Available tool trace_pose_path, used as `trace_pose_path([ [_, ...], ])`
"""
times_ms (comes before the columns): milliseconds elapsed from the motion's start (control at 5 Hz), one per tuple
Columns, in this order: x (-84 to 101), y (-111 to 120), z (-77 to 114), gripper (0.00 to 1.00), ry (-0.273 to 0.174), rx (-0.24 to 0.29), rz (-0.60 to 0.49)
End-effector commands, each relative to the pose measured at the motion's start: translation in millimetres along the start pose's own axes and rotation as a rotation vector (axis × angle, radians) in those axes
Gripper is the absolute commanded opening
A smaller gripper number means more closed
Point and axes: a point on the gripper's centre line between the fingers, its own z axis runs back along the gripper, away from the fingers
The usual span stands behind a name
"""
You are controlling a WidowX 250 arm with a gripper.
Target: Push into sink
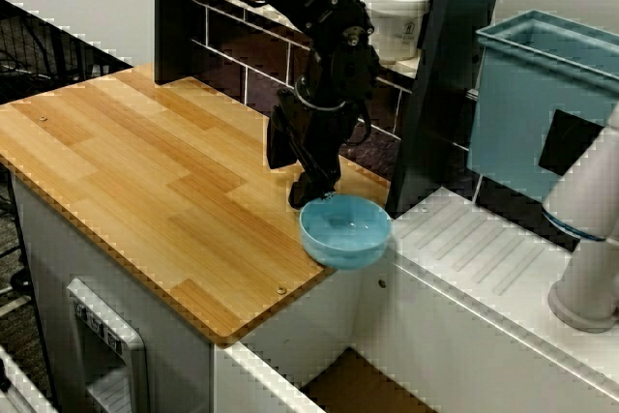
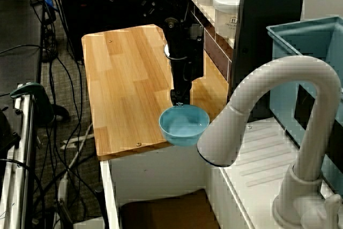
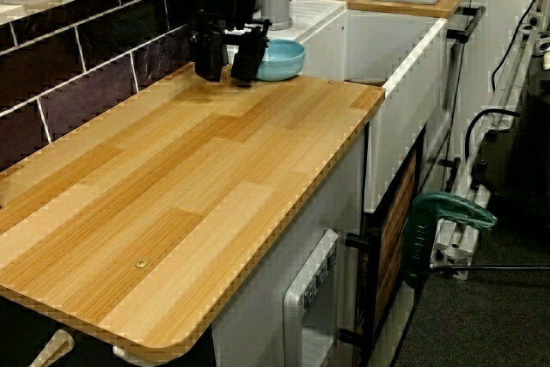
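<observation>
Bowl (image 1: pixel 345 231): overhanging the tabletop (image 1: pixel 145 171) edge — not yet dropping into the sink (image 2: pixel 161 210).
End effector (image 1: pixel 311 192): touching the bowl's rim — wide open.

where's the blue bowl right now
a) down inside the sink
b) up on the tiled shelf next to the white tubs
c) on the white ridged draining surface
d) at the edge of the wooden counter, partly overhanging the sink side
d: the blue bowl sits at the end of the wooden counter with part of it sticking out past the edge toward the sink, and the gripper is right behind it.
</observation>
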Motion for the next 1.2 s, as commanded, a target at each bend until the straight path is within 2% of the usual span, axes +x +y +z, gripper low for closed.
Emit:
trace_pose_path([
  [0,7.6,-17,22.6,1.0,-0.068,-0.01,-0.054],
  [200,4.1,-35,28.6,1.0,-0.079,-0.006,-0.098],
  [400,-3.6,-48,34.3,1.0,-0.071,-0.031,-0.131],
  [600,-15.7,-54,43.4,1.0,-0.077,-0.037,-0.146],
  [800,-33.1,-51,52.5,1.0,-0.067,-0.068,-0.139],
  [1000,-50.3,-53,57.4,1.0,-0.084,-0.02,-0.143],
])
